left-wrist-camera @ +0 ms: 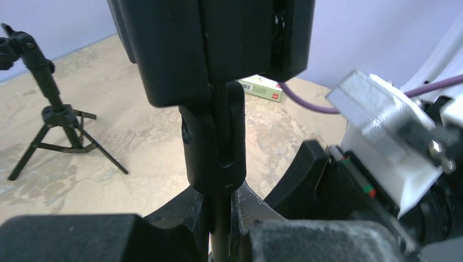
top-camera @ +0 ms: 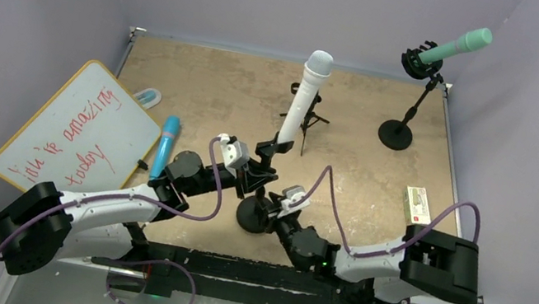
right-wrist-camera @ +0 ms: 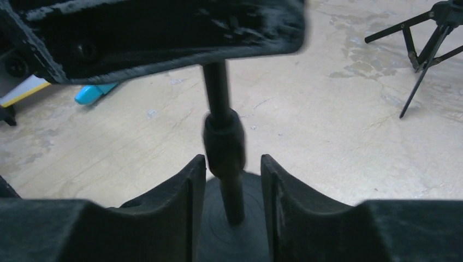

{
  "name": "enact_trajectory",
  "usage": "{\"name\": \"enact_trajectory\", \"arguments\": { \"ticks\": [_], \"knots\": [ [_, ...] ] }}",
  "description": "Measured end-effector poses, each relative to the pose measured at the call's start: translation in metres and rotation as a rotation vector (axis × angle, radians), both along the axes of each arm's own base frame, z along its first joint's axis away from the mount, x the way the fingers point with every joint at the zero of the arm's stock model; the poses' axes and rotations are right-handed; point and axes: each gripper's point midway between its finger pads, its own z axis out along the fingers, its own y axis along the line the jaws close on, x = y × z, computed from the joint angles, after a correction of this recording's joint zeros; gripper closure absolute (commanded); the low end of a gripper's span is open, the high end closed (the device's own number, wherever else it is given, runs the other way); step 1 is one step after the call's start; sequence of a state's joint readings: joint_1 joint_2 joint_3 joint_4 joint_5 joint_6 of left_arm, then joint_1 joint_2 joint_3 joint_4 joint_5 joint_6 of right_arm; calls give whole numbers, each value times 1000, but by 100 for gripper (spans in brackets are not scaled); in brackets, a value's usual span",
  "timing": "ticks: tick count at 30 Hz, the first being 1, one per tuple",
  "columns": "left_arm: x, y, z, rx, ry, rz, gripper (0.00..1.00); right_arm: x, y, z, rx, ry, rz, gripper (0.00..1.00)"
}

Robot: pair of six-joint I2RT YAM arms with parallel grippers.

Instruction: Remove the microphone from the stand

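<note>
- Closest to the lens, left wrist view: left gripper [left-wrist-camera: 218, 204], jaws pressed shut on the thin black pole of the stand [left-wrist-camera: 214, 144], just under its jointed collar.
- Right wrist view: right gripper [right-wrist-camera: 233, 164] lower on the same pole, fingers [right-wrist-camera: 174, 202] either side of a collar with a sliver of daylight each side; parted, gripping nothing, round base [right-wrist-camera: 215, 240] right below.
- From overhead: microphone [top-camera: 302, 99] white, head up, leaning slightly, lower end seated in the stand's clip [top-camera: 273, 149] just above the left gripper; not yet out.
- Well apart, no part of this job: green microphone [top-camera: 459, 45] on a second stand at far right, bare tripod [left-wrist-camera: 57, 115] behind the white one, blue microphone [top-camera: 165, 147] lying beside the whiteboard [top-camera: 77, 131].
- Handling, as a judgement: rigid barrel, probably light, smooth finish likely to slip under hard pads; mesh head likely dentable, so best left alone.
- Best hold: mid-barrel, a little above the clip, squeezed across the width, then drawn upward along the barrel's own axis rather than levered sideways.
- Clip probably a friction fit: expect a tug, and a top-heavy stand wanting to tip or lift; hence the worth of one gripper pinning the pole while the other takes the barrel.
</note>
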State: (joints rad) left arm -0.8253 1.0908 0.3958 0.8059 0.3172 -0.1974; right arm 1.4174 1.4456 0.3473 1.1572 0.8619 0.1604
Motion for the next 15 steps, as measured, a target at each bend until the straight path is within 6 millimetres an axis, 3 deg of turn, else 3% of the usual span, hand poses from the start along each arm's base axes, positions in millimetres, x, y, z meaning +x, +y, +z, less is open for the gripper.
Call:
{"name": "enact_trajectory", "arguments": {
  "ticks": [5,7,11,15],
  "knots": [
    [5,4,-4,25,-35,24,100,6,-18,5,130,56,99,31],
    [5,4,-4,25,-48,25,100,13,-24,11,184,70,139,27],
    [6,2,-5,25,-64,17,100,12,-19,16,215,83,259,26],
    [5,-1,-6,20,-70,3,100,5,-11,7,186,105,368,31]
  ]
}}
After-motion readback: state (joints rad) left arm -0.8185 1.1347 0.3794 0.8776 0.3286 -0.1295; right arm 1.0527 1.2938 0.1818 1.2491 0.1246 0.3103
